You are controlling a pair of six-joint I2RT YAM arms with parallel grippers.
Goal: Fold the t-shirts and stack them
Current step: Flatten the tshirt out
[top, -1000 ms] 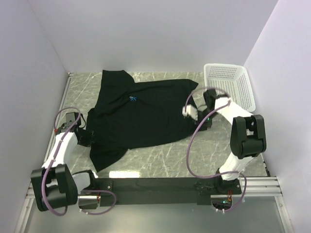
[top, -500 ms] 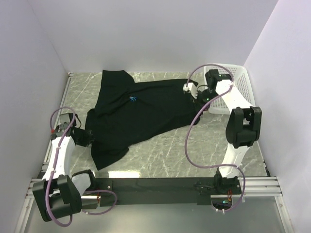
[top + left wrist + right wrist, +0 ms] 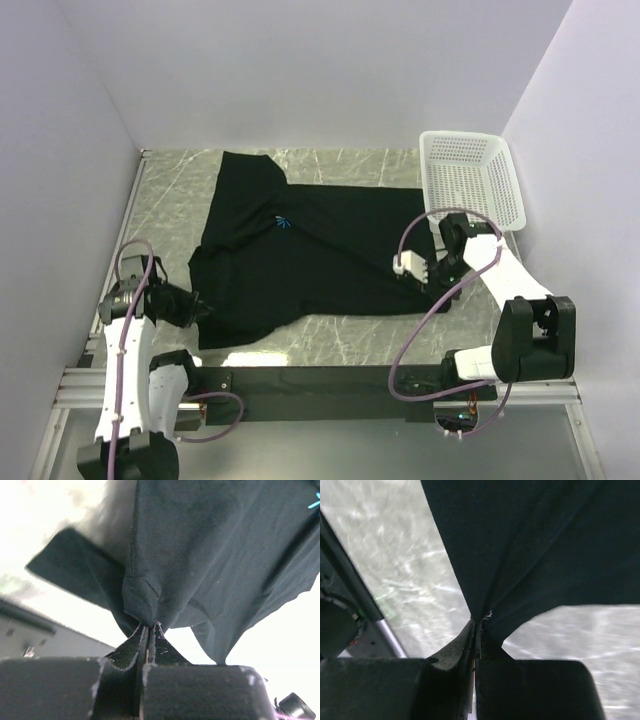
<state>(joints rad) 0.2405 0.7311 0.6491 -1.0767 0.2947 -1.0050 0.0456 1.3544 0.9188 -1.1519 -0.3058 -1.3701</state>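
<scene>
The black t-shirt (image 3: 305,250) lies spread across the marble table, its small light-blue logo (image 3: 283,222) facing up. My left gripper (image 3: 197,306) is shut on the shirt's near-left corner. In the left wrist view the black cloth (image 3: 200,545) bunches into the closed left gripper (image 3: 150,626). My right gripper (image 3: 426,272) is shut on the shirt's right edge. In the right wrist view the black fabric (image 3: 540,540) hangs from the pinched right gripper (image 3: 480,620), lifted off the table.
A white perforated basket (image 3: 470,178) stands at the back right, close behind the right arm. Lavender walls enclose the table on three sides. A black rail (image 3: 320,382) runs along the near edge.
The right gripper swung from the back right corner near the basket forward to mid-right, dragging the shirt's edge. The left arm pulled its corner nearer. The shirt now lies flatter and wider.
</scene>
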